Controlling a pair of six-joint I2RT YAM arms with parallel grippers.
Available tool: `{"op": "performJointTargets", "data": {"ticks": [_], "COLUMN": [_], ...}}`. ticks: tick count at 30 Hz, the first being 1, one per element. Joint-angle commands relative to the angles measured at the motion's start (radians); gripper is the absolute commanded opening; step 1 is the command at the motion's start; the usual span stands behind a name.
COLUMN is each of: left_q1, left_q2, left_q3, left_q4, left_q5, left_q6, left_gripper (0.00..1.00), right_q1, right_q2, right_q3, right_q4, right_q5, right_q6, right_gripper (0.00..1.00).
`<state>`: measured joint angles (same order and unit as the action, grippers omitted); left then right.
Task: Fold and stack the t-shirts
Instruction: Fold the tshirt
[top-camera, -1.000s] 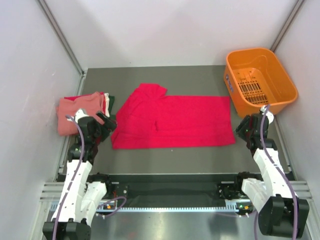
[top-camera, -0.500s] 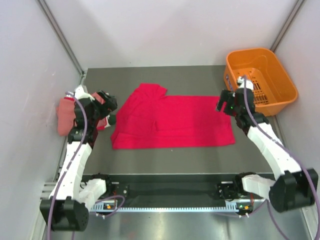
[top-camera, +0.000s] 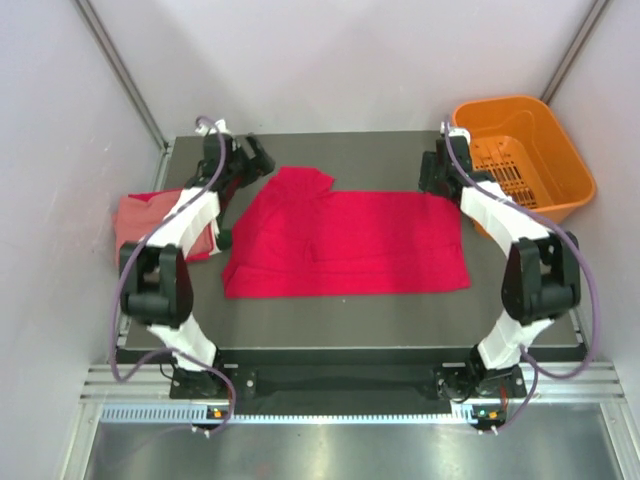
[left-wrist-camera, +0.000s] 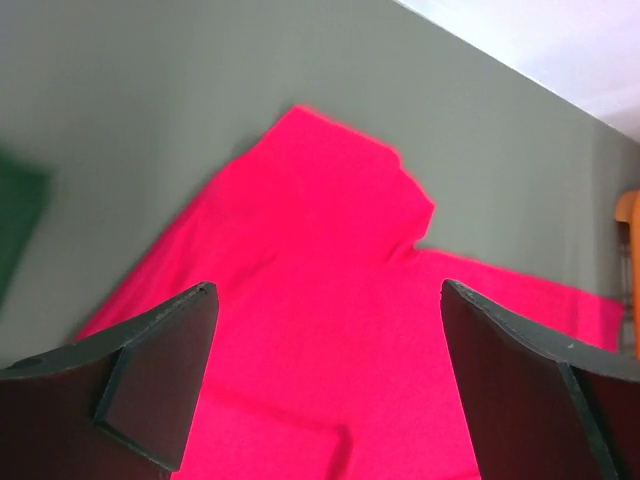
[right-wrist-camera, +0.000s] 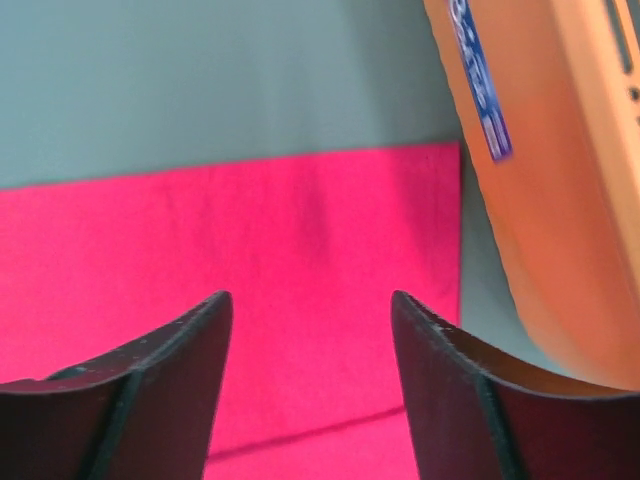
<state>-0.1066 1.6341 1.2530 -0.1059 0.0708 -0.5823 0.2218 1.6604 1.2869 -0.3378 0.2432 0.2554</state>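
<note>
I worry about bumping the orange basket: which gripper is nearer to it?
Right. The right gripper hangs just beside the orange basket, over a far corner of the red shirt; the left gripper is across the shirt, near its sleeve.

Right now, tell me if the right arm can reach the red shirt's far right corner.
Probably yes: the right gripper hovers open over that corner of the red shirt, nothing between; the orange basket stands aside.

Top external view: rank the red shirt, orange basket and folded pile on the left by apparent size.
1. red shirt
2. orange basket
3. folded pile, partly hidden by the left arm
</note>
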Motion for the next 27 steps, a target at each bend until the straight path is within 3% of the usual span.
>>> {"op": "performJointTargets", "data": {"ticks": [1,5,14,17,24,27], "left_q1": [-0.034,-0.035,-0.035,-0.035,-0.035,-0.035], "left_q2": [0.134,0.306,0.737,0.791,0.842,0.859], "left_q3": [0.170,0.388,0.891,0.951,0.911,0.913], "left_q4": [0.003,-0.043,-0.261,-0.311,-0.279,-0.278], "left_q5": [-0.051,-0.106,-0.085,-0.075,0.015,0.034], "left_q6": [0.059,0.102,0.136,0.127,0.098,0.095], "left_gripper": [0.95,0.90,0.88,0.85,0.80,0.73], "right_q1": [0.005,0.005,0.004,0.004,0.004,0.004], "right_q2": [0.082,0.154,0.095,0.079,0.019,0.009], "right_q3": [0.121,0.152,0.052,0.042,-0.021,-0.023], "right_q4": [-0.009,-0.001,0.102,0.111,0.149,0.138], "right_q5": [0.039,0.028,0.011,0.008,-0.027,-0.028], "right_q6": [-0.022,-0.018,-0.013,-0.010,0.018,0.022], "right_gripper": [0.62,0.59,0.59,0.59,0.59,0.59]}}
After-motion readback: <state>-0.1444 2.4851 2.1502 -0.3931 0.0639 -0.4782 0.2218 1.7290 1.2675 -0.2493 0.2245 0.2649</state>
